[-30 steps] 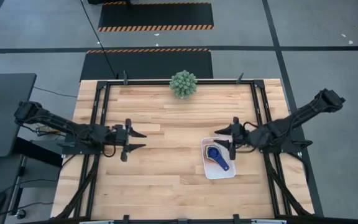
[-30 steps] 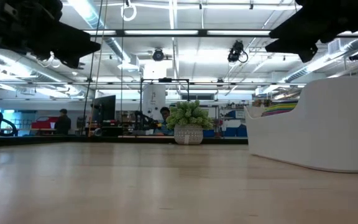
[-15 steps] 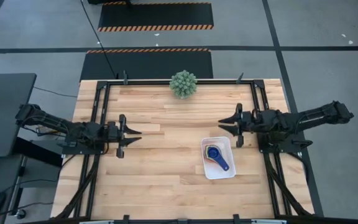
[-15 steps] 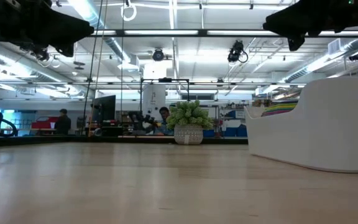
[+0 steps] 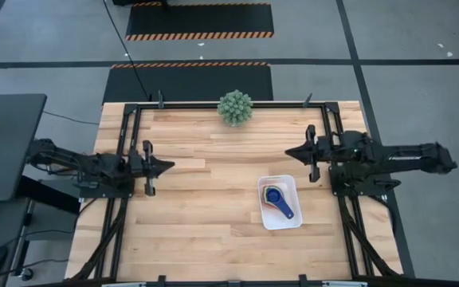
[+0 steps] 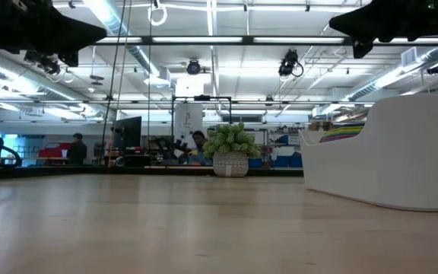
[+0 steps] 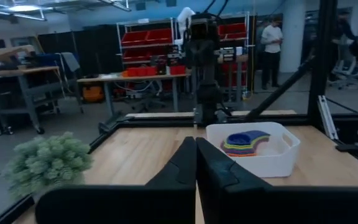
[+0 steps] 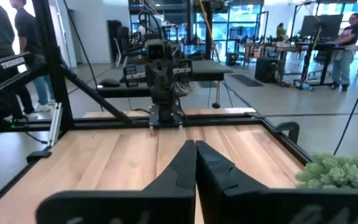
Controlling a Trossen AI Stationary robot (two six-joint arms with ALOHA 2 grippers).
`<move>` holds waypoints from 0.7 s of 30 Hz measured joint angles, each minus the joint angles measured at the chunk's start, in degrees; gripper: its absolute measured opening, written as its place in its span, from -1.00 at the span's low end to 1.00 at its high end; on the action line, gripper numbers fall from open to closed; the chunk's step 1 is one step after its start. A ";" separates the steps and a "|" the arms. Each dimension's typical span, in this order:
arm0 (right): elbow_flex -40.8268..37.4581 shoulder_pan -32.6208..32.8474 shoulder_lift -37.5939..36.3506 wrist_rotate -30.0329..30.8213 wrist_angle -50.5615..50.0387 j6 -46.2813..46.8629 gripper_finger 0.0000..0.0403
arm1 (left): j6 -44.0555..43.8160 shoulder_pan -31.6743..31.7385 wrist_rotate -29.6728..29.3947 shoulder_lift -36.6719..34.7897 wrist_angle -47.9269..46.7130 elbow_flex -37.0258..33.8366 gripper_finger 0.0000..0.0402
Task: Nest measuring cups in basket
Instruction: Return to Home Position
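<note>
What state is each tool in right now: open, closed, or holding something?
The left tool is closed, empty, above the table's left side.
The right tool is closed, empty, above its right side.

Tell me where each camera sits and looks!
High view: above the wooden table, looking down; shows both arms, left end effector and right end effector shut.
Low view: at tabletop height, looking toward the spiky green ball plant; arms loom overhead.
Left wrist view: on the left arm, facing the white rectangular plastic basket of colourful plastic measuring cups; own end effector shows.
Right wrist view: on the right arm, facing the left arm; own end effector shows.
Shared: all show the plant.
</note>
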 joint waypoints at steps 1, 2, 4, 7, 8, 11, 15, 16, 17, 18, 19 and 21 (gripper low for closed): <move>0.00 -0.28 -0.78 -0.29 -0.83 0.00 -0.98 | -0.06 0.00 -0.33 -1.21 -1.09 0.00 -0.98; 0.00 -0.50 -1.56 -0.30 -1.27 0.02 -0.97 | -0.10 0.00 -0.73 -2.34 -2.26 0.00 -0.98; 0.00 -0.76 -3.21 -0.30 -1.71 0.01 -0.96 | -0.17 0.00 -1.56 -4.67 -4.66 0.00 -0.98; 0.00 -0.95 -5.73 -0.32 -2.46 -0.20 -0.96 | -0.51 0.00 -3.18 -8.22 -8.16 0.00 -0.98; 0.00 -0.95 -6.52 -0.32 -2.80 -0.50 -0.97 | -0.92 0.00 -3.42 -9.39 -9.45 0.00 -0.98; 0.00 -0.95 -8.63 -0.33 -4.24 -1.21 -0.98 | -1.60 0.00 -3.60 -12.85 -12.74 0.00 -0.98; -0.33 -0.95 -11.00 -0.33 -6.61 -1.26 -0.97 | -1.65 0.00 -4.97 -16.16 -14.90 0.01 -0.98; -0.85 -0.95 -11.72 -0.33 -6.59 -1.25 -0.97 | -1.57 -0.01 -5.44 -16.08 -14.76 0.02 -0.98; -1.60 -0.95 -12.61 -0.33 -6.55 -1.25 -0.97 | -1.57 -0.07 -5.51 -16.03 -15.17 0.02 -0.98; -2.49 -0.95 -13.52 -0.33 -6.54 -1.29 -0.97 | -1.58 -0.07 -5.54 -15.88 -15.29 0.01 -0.98; -3.40 -0.95 -14.51 -0.33 -6.42 -1.27 -0.97 | -1.64 -0.08 -5.50 -15.78 -14.87 -0.19 -0.98; -5.46 -0.95 -16.86 -0.33 -5.81 -1.02 -0.98 | -2.02 -0.09 -5.10 -16.04 -13.15 -1.85 -0.98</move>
